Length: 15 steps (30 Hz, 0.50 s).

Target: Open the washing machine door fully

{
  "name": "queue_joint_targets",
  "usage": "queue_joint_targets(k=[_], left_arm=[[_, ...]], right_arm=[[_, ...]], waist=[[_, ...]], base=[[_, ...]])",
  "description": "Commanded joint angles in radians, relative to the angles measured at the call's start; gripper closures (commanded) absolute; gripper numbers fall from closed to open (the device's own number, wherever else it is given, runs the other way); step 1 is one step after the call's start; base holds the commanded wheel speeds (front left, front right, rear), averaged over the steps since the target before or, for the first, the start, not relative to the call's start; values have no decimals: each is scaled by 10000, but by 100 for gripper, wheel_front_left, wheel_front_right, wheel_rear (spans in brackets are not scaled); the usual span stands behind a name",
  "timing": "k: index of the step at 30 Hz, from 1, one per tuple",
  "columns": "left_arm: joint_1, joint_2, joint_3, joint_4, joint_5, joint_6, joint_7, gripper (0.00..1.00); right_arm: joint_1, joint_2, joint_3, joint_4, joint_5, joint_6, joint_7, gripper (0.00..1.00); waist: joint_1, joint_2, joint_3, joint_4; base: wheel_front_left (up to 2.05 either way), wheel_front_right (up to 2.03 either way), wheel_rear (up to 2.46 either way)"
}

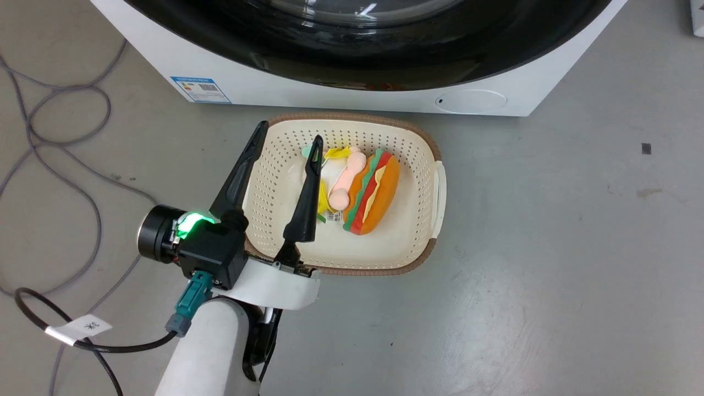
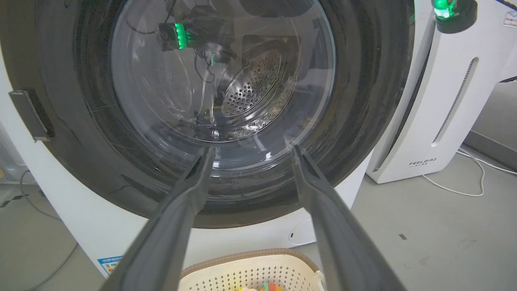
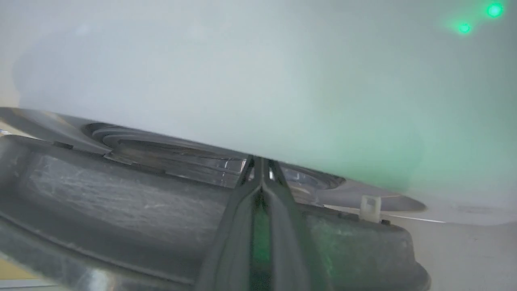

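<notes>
Now, L pincer [image 1: 290,131]: wide apart, empty, over basket [image 1: 434,181], aimed at washing machine door [image 2: 363,101].
R pincer [image 3: 261,159]: fingers nearly together, tips at door edge.
Unclear: contact w/ door; blurred.

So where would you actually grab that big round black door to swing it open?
Probably by the rim of the washing machine door, on the side away from the grey bracket, slipping fingers in behind it. The glossy face and bulging glass bowl offer no hold.
</notes>
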Motion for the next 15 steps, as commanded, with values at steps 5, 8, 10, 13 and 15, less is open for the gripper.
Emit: queue_joint_targets(k=[5,8,10,13,15], left_arm=[[-357,8,-161,23,-118,36,-195,0],[-342,8,-166,60,-126,53,-195,0],[-327,8,-161,102,-131,44,-195,0],[-277,8,-151,169,-133,36,-195,0],[-236,8,-144,225,-143,28,-195,0]], right_arm=[[-866,199,406,753,696,67,909,100],[-665,242,471,734,689,67,1184,100],[-464,249,549,649,665,67,1393,100],[-104,257,611,491,688,67,1659,100],[191,264,647,385,716,67,1842,100]], waist=[[-1,0,75,-6],[-1,0,-29,-49],[-1,0,-114,-79],[-1,0,-269,-127],[-1,0,-400,-147]], base=[[0,0,0],[0,0,0],[0,0,0],[0,0,0],[0,0,0]])
